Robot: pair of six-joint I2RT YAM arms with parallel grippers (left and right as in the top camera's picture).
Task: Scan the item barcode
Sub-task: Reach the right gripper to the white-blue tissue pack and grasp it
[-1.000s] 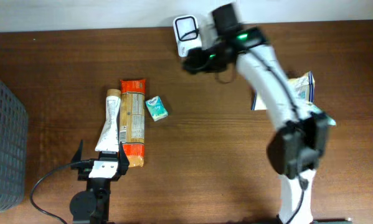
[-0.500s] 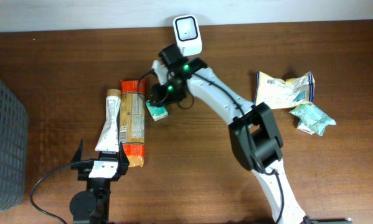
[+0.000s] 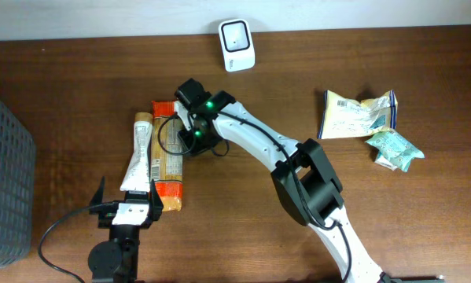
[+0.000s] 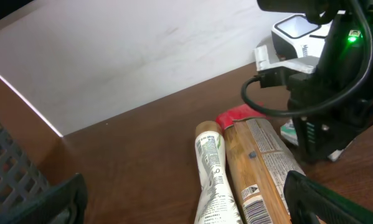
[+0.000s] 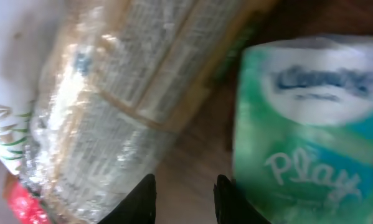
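— Tissue pack point(image 5: 304, 124), where is it?
— On the worktop point(image 3: 78, 79), just beside my right gripper point(image 5: 183, 190), next to the cracker packet point(image 5: 130, 93). That gripper is narrowly parted, pinching nothing. My left gripper point(image 4: 185, 183) is spread wide, facing the tube point(image 4: 208, 162).

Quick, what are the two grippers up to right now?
Left gripper: wide open, empty.
Right gripper: slightly open, gripping nothing, beside the tissue pack.

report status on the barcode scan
Left gripper open, near the tube. Right gripper low beside the tissue pack, jaws apart, nothing gripped. Pack on the table, cracker pack close alongside.
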